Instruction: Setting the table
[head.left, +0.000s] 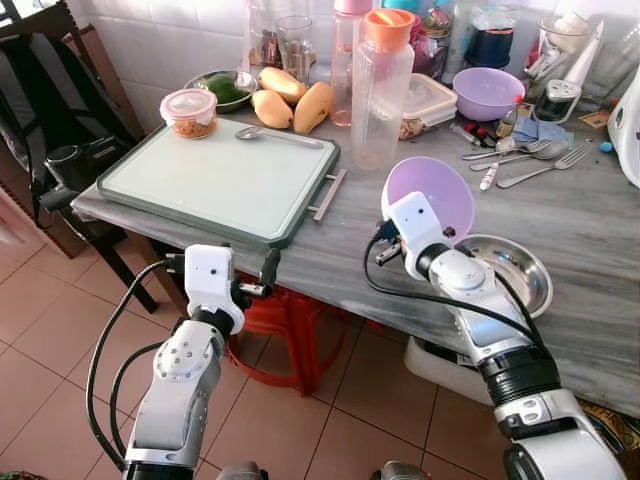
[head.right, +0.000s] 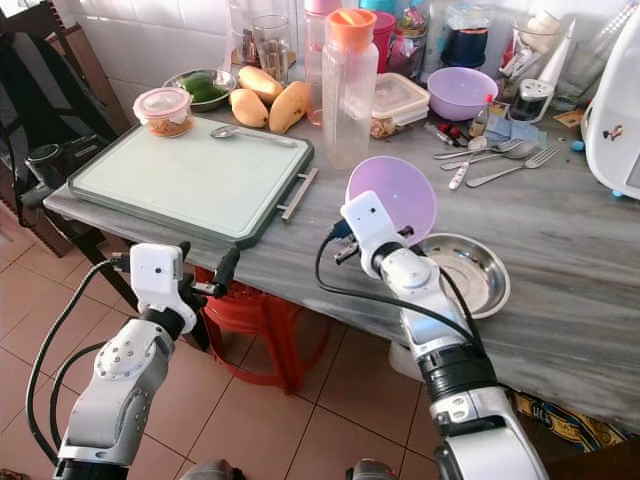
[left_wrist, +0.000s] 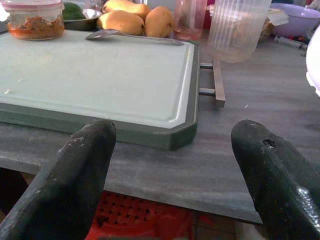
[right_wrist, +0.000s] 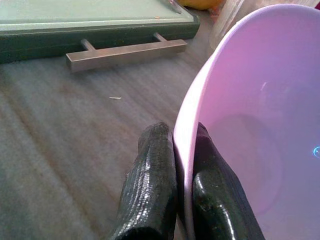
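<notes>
- The right pincer (right_wrist: 182, 200) is clamped on the rim of the purple bowl (head.left: 430, 195), held tilted above the desk (head.left: 580, 230) beside the steel dish (head.left: 515, 270); that thin rim grip may slip.
- The left pincer (left_wrist: 170, 165), fingers apart and empty, hovers at the desk edge near the green tray (head.left: 215, 180) and could bump it.

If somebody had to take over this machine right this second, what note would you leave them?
Right pincer: shut on the rim of a pink bowl, held tilted above the table, beside the steel dish.
Left pincer: open, holding nothing, off the table's near edge, facing the green tray.
On the tray: a spoon at its far edge.
Done: bowl picked up.
Left: set the bowl down, probably on the tray; forks lie farther back.
</notes>
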